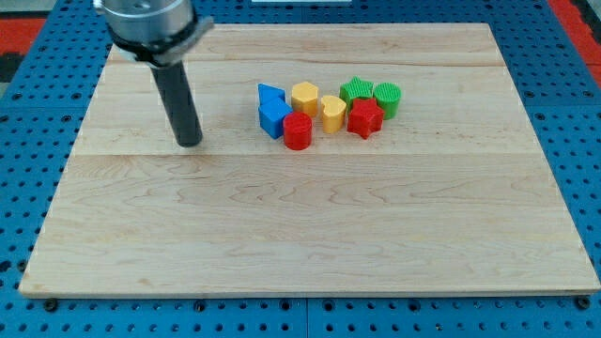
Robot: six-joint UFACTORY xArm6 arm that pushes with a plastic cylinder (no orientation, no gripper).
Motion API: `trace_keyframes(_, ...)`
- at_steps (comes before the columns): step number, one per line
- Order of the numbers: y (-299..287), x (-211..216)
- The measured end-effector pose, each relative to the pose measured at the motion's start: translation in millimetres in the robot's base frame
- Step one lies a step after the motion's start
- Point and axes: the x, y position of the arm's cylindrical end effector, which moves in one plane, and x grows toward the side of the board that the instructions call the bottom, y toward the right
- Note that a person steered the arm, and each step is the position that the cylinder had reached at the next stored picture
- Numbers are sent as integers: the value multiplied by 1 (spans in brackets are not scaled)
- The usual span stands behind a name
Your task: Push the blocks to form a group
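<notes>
Wooden board (310, 244), pale, on a blue perforated base (28, 38). Eight blocks near the view's top, a little right of centre, packed in one cluster. At the cluster's left side, blue wedge (270, 93) above blue cube (275, 118), touching or nearly so. Just right of the cube, red cylinder (298, 130), the lowest piece. Then yellow hexagon (304, 96) and yellow heart-like block (332, 112) in the middle. At the right, red star (365, 117) under green star (355, 90), with green cylinder (387, 98) at the far end.

My tip (190, 143) down on the wood, well to the view's left of the blue pair, touching no block. No claw on this rig, only a plain rod, so nothing to be wide, narrow or holding.

Judged from this: group practically formed, little left to do.

Risks from here:
- Pushing straight to the right into the blue cube: likely breaking the cluster open, with the red cylinder slipping out downward.
- Hitting the wedge on its slanted face: probably turning it aside instead of moving it.
- Too long a push: possibly driving the green cylinder away from the rest, toward the view's right.
</notes>
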Motion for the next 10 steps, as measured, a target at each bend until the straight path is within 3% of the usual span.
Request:
trace_keyframes(3, 52, -2)
trace_keyframes(4, 52, -45)
trace_keyframes(6, 98, -56)
trace_keyframes(8, 95, -51)
trace_keyframes(10, 95, -14)
